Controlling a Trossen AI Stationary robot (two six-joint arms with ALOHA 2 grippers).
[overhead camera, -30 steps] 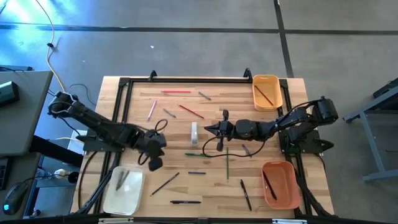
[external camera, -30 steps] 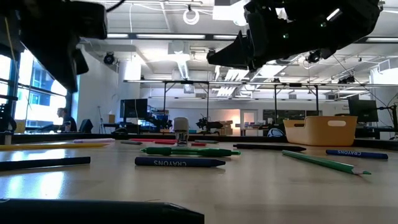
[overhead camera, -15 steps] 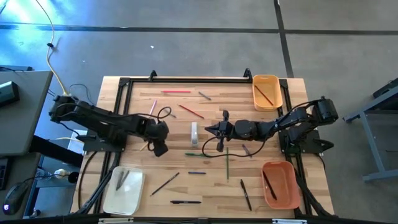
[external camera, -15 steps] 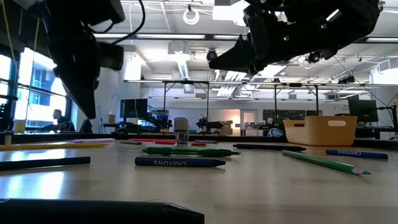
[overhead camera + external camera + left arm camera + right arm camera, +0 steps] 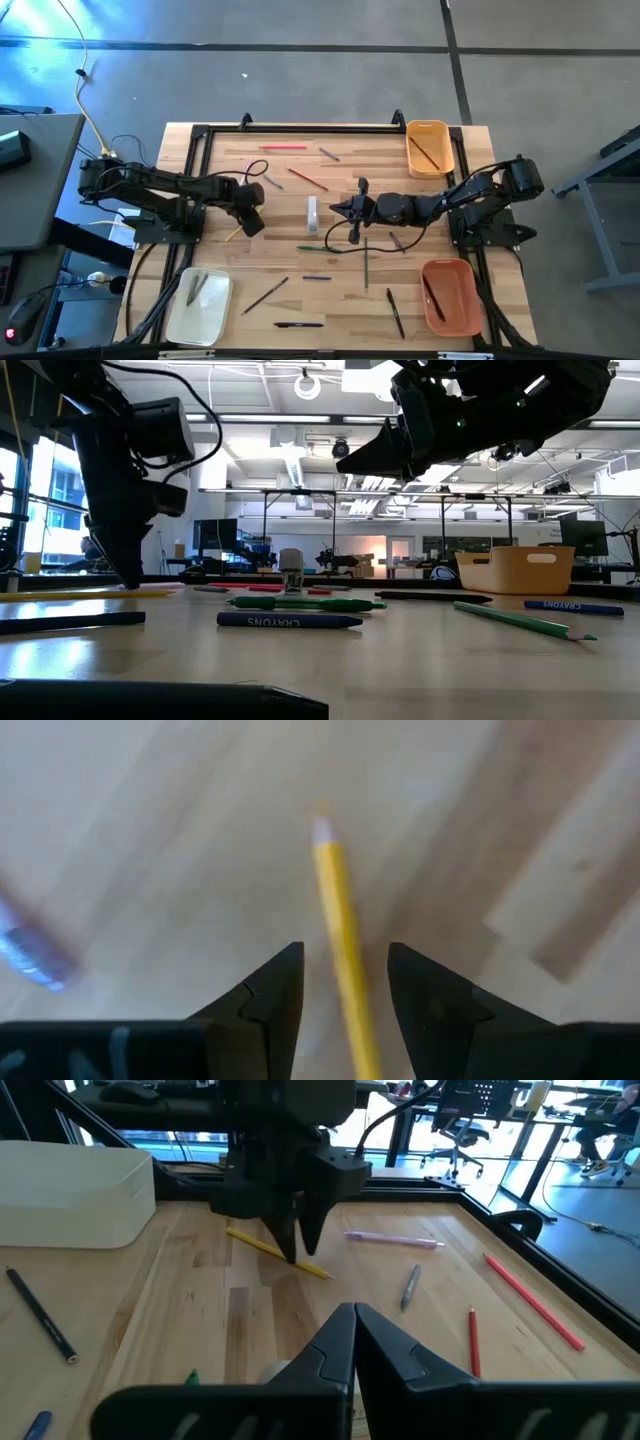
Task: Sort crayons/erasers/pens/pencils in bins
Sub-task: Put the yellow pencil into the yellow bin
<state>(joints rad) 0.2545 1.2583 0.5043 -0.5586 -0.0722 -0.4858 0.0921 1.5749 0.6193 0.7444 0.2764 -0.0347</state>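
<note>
A yellow pencil (image 5: 340, 935) lies flat on the wooden table near its left side, also seen in the high view (image 5: 233, 235). My left gripper (image 5: 345, 985) points down over it, open, with one finger on each side of the pencil's shaft. It shows in the low view (image 5: 125, 575) just above the table. My right gripper (image 5: 335, 208) hangs shut above the table's middle, holding nothing. Of the bins, a yellow one (image 5: 428, 148) stands at the far right, an orange one (image 5: 450, 297) at the near right, and a cream one (image 5: 200, 305) at the near left.
Red pencils (image 5: 308, 179), a green pencil (image 5: 366, 262), black pens (image 5: 299, 324) and a blue crayon (image 5: 317, 277) lie scattered on the table. A white eraser (image 5: 313, 213) stands near the middle. A pink stick (image 5: 395, 1238) and a grey one (image 5: 410, 1287) lie beyond the yellow pencil.
My left gripper has swung from beside the cream bin toward the table's far edge and come down. It now stands over the yellow pencil, close to the table. My right arm has kept still.
</note>
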